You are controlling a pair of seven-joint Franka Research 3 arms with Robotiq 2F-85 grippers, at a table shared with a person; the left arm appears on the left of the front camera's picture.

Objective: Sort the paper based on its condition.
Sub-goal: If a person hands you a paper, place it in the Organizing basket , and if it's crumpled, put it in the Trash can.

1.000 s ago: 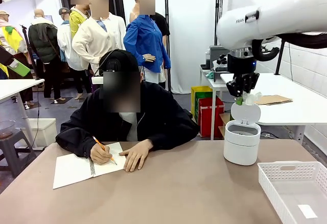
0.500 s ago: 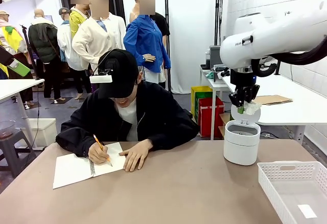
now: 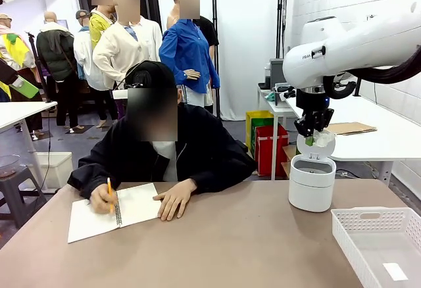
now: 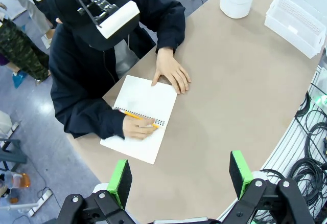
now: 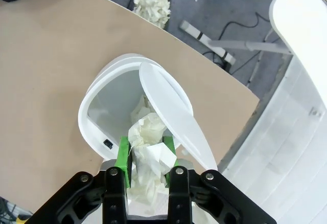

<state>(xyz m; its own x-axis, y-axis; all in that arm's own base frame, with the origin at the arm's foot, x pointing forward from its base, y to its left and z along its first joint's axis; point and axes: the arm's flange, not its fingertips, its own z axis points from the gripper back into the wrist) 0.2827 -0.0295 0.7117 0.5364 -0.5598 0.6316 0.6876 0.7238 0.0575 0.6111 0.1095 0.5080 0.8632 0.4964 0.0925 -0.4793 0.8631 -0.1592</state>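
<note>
My right gripper (image 5: 145,155) hangs just above the open white bin (image 3: 311,184), shut on a crumpled wad of white paper (image 5: 148,147). In the front view that gripper (image 3: 314,133) sits in front of the bin's raised lid (image 3: 316,145), the wad (image 3: 321,139) poking out at its tips. More crumpled paper (image 5: 139,112) lies inside the bin (image 5: 99,106). Another wad (image 5: 152,3) lies on the floor beyond the table. My left gripper (image 4: 180,175) is open, high above the near table edge, nothing between its green pads (image 4: 120,180).
A person across the table writes with a pencil (image 3: 110,192) in a spiral notebook (image 3: 108,213), one hand flat on the page. A white slotted basket (image 3: 381,242) sits at the front right corner, a small white slip inside. Bare brown tabletop (image 3: 237,235) lies between.
My right gripper has come down and slightly right with the wad, and now holds still over the bin. The person's writing hand has slid left across the notebook.
</note>
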